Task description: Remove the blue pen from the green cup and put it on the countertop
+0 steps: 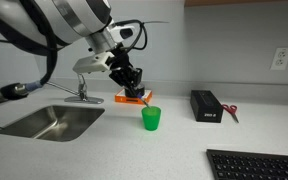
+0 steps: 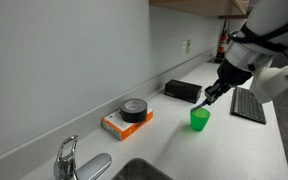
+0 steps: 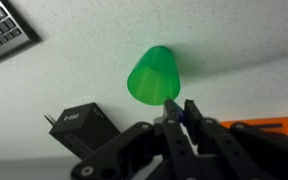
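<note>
- The claw [image 3: 181,122] is clenched, with a sliver of blue pinched at its tips — the pen [image 3: 189,114], as far as I can tell.
- Just below the claw the cup [image 1: 151,119] stands upright on the counter [image 1: 184,145]. Whether the pen's lower end is clear of the rim is hidden.
- Risk: a sideways move too soon could snag the rim and tip the light cup — or the thin pen could slip from so small a pinch.

This looks like an office or lab kitchenette: the pale countertop [image 1: 184,150] beneath the jaws of the gripper [image 1: 139,92] has a steel sink [image 1: 49,122] and faucet [image 1: 82,90] to one side of them, a keyboard [image 1: 256,165] to the other, and a wall outlet [image 1: 280,58] beyond.
</note>
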Available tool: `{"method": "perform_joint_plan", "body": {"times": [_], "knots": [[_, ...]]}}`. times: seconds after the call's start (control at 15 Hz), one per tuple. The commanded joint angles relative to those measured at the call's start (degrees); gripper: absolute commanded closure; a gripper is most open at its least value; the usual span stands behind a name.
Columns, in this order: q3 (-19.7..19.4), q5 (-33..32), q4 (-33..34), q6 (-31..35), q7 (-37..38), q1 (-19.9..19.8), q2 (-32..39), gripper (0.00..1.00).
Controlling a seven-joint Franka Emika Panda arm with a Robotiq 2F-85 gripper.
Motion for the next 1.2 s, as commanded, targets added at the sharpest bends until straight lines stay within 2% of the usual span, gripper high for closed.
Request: {"method": "perform_joint_plan", "body": {"times": [0.0, 0.13, 0.2, 0.4, 0.67, 0.93, 1.07, 1.13], "knots": [[1.28, 3.21, -7.74, 8.04, -4.07, 0.27, -10.86, 0.96], [4.02, 4.85, -9.45, 14.88, -4.45, -0.28, -11.19, 0.96], [3.33, 2.02, -9.02, 17.42, -1.07, 1.63, -8.86, 0.96], [9.39, -2.11, -8.26, 24.99, 3.3, -2.91, -1.58, 0.96], [12.17, -3.26, -6.16, 27.15, 3.39, -4.93, 6.66, 0.96], [10.18, 1.14, -3.61, 25.64, 0.17, -2.27, 14.11, 0.96], [10.35, 3.65, -2.31, 24.34, -1.5, -1.92, 17.1, 0.59], [10.72, 5.42, -1.84, 24.0, -2.75, -2.01, 18.47, 0.53]]}}
